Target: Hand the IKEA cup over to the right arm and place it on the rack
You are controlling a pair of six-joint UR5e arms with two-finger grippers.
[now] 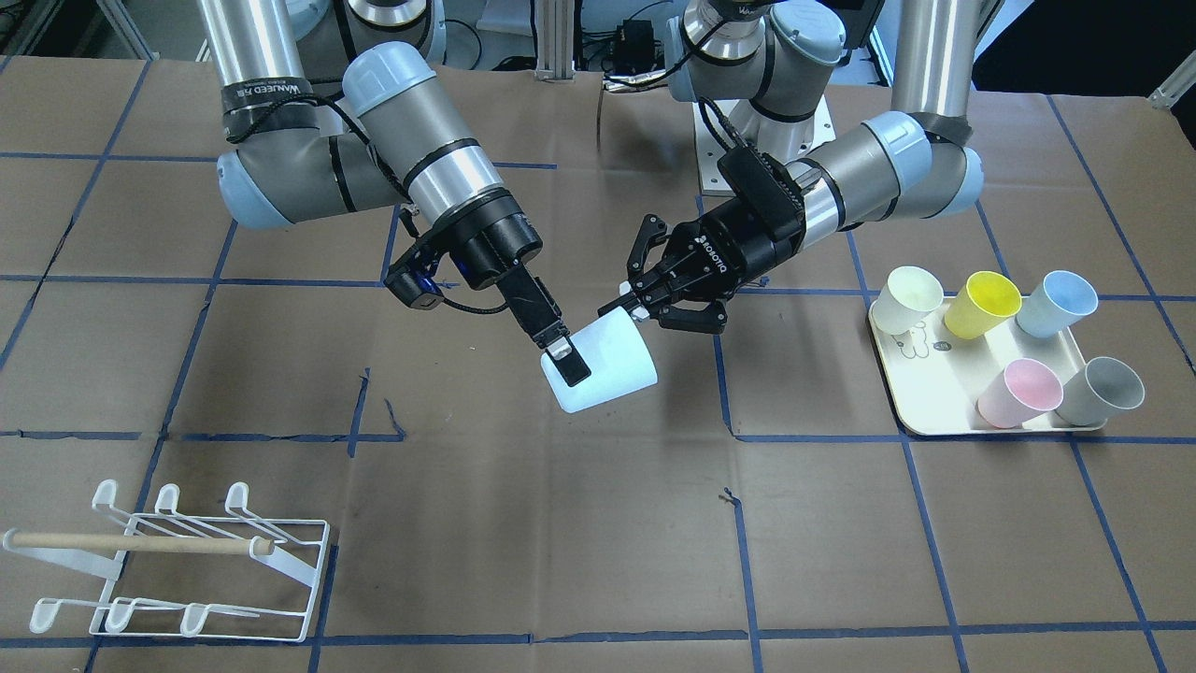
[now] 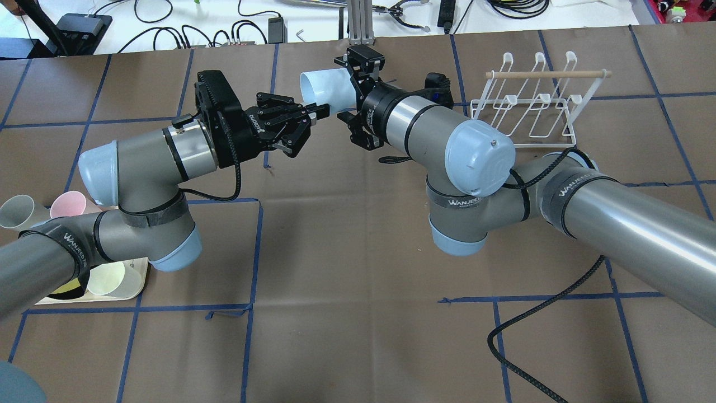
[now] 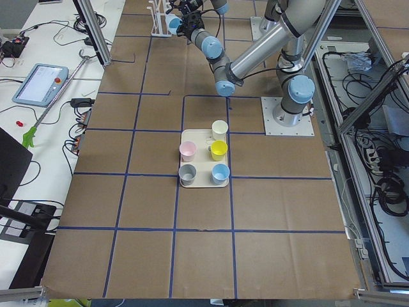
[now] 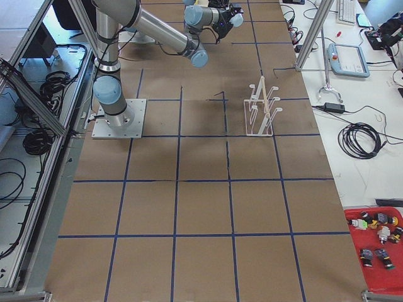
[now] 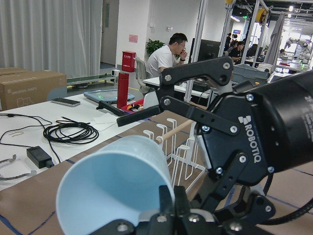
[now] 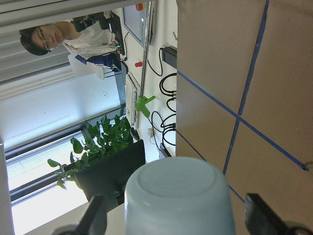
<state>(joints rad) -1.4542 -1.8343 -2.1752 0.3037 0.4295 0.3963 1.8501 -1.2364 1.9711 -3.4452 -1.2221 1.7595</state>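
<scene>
The pale blue IKEA cup (image 1: pixel 607 360) hangs on its side above the table's middle, between both grippers. My right gripper (image 1: pixel 573 367) is wide open around its body near the base, one finger lying across its side; the right wrist view shows the cup's base (image 6: pixel 178 196) between my fingers. My left gripper (image 1: pixel 632 302) is shut on the cup's rim at the mouth end. In the overhead view the cup (image 2: pixel 321 89) points its mouth at the left gripper (image 2: pixel 313 113), and the right gripper (image 2: pixel 351 92) spans it. The white wire rack (image 1: pixel 187 561) stands near the table's far edge.
A cream tray (image 1: pixel 934 416) on the robot's left side holds several cups, among them yellow (image 1: pixel 981 304) and pink (image 1: pixel 1018 393). The rack also shows in the overhead view (image 2: pixel 531 106), beyond the right arm's elbow. A black cable (image 2: pixel 537 330) trails over the table.
</scene>
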